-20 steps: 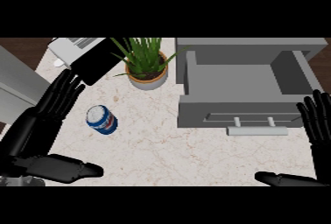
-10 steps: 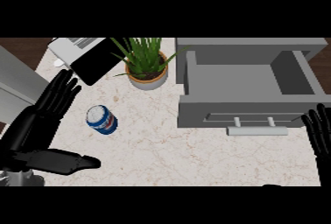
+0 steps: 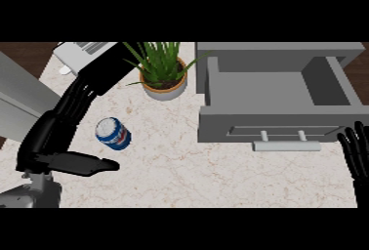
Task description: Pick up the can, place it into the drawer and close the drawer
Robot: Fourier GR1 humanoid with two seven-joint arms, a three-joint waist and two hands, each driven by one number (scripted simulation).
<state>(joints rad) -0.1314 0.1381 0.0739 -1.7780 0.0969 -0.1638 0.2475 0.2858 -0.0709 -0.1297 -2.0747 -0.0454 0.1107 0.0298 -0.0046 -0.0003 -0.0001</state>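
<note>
Can stands upright on the counter, toward the counter's left edge, its blue-and-white body topped by the pale lid end. From my seat I see it resting free, nothing curled round it.

My left hand sits just beside the can on its left. The fingers run straight and apart up toward the far left corner of the counter, and the thumb sticks out to the right below the can, so the can stands in the open gap between thumb and fingers. I cannot tell whether any part of the hand touches it.

My right hand shows only at the counter's right edge, fingers straight and spread, pointing up. It is close to the right end of the drawer's handle, but I cannot tell if they touch.

The drawer is pulled open at the counter's far right corner, a grey box with its inside showing and its front panel facing me. The can is well apart from it.

A potted plant stands near the far edge between the left hand's fingertips and the drawer. A white appliance sits at the far left corner, partly hidden behind the fingers.
</note>
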